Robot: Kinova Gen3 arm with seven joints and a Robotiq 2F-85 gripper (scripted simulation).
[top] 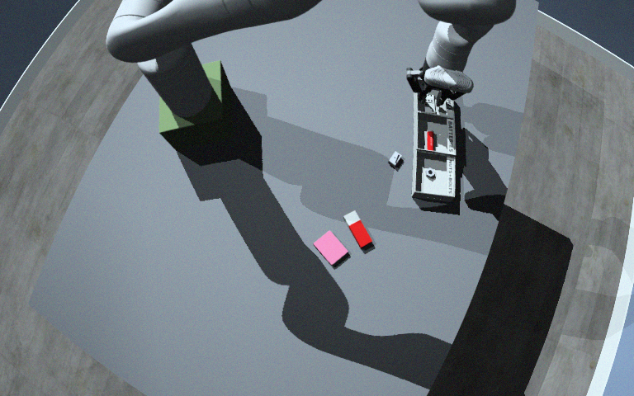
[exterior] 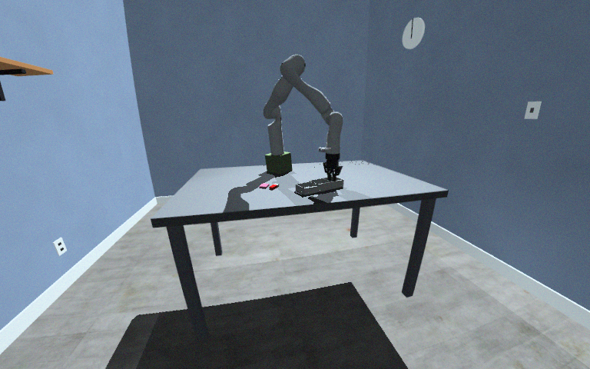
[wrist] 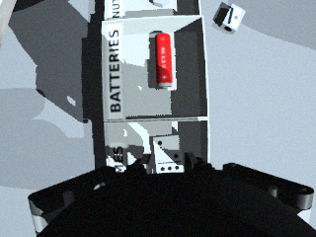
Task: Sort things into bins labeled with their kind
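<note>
My gripper [top: 435,96] [exterior: 332,178] [wrist: 168,163] points down into the far bin, whose label [wrist: 118,158] is partly hidden and shows "ES". The fingers are a little apart, with a narrow gap on each side of a white die [wrist: 169,157] with black pips. A red battery [top: 430,140] [wrist: 163,59] lies in the BATTERIES bin [wrist: 113,118]. A nut [top: 430,173] lies in the NUTS+BOLTS bin [top: 450,186]. On the table are a silvery sharpener-like block [top: 395,159] [wrist: 229,18], a pink block [top: 330,247] [exterior: 263,185] and a red and white block [top: 360,232] [exterior: 273,186].
The three bins stand joined in a row on the grey table [top: 186,299] [exterior: 382,187], with the sharpener-like block beside the row. Thin walls part the bins. The arm's green base block [top: 175,116] [exterior: 278,164] stands at the far left of the bins in the top view.
</note>
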